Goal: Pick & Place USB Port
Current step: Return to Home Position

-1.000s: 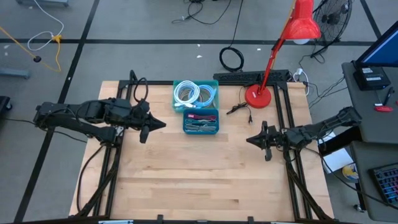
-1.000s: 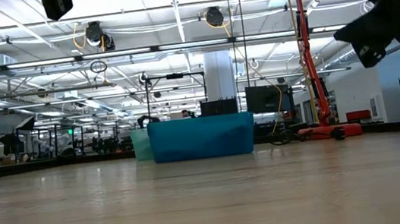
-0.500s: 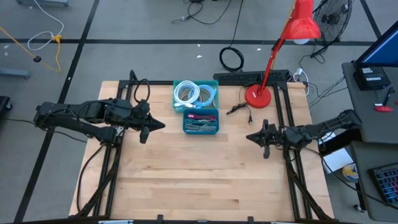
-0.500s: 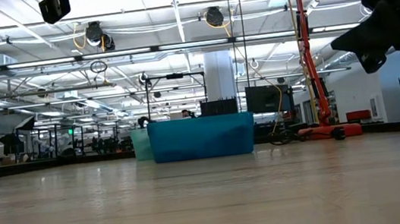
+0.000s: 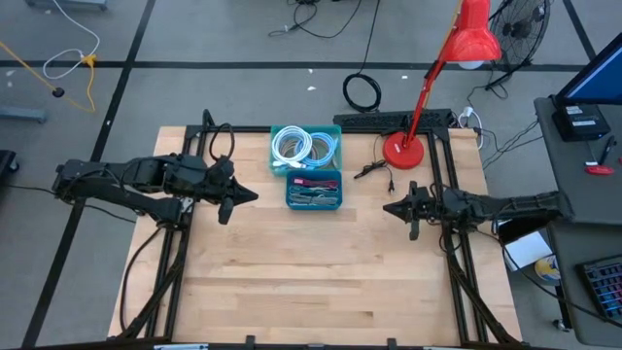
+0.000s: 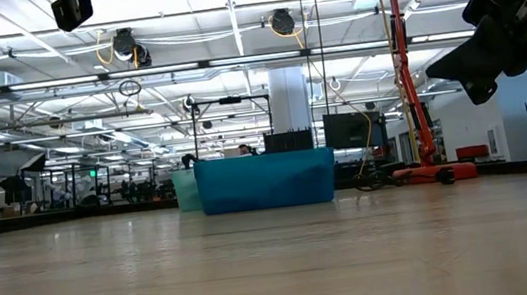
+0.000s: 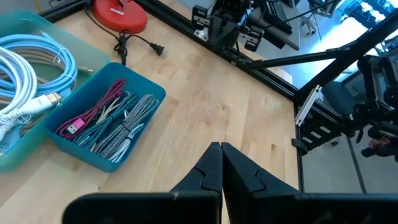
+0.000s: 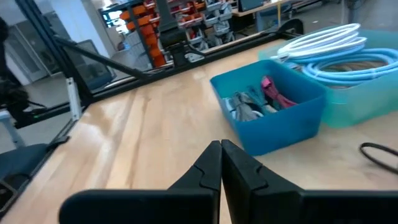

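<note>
Comparing with a second ago, left to right: left arm unchanged, left gripper (image 5: 248,195) in the same spot over the tabletop (image 5: 311,282), left of the bins. Blue bin (image 5: 290,194) and green bin (image 5: 305,127) have not shifted, contents the same. The right arm is what changed. It was bent with the elbow angled up at the far right; now it lies stretched nearly straight across the tabletop's right edge. The right gripper (image 5: 397,208) has crept a little toward the far side and toward the bins. In the low view the right gripper (image 6: 460,65) sits slightly lower and further left than before, well above the wood.

Pose now. Left arm reaches in from the left edge, gripper pointing right toward the blue bin, near it but apart. Left wrist view: gripper (image 7: 221,165) fingers pressed together, nothing between them.

Green bin at the far side holds a white cable (image 5: 291,146) coil and a light-blue coil (image 5: 323,144). Blue bin sits right against its near side and holds a pink cable (image 7: 93,111) among grey braided ones. Red lamp base (image 5: 401,150) stands right of the green bin, and a black plug (image 5: 374,171) lies near it on the wood.

Right arm comes in from the right edge, gripper pointing left at the blue bin, well apart from it. Right wrist view: gripper (image 8: 221,162) fingers pressed together, empty.
</note>
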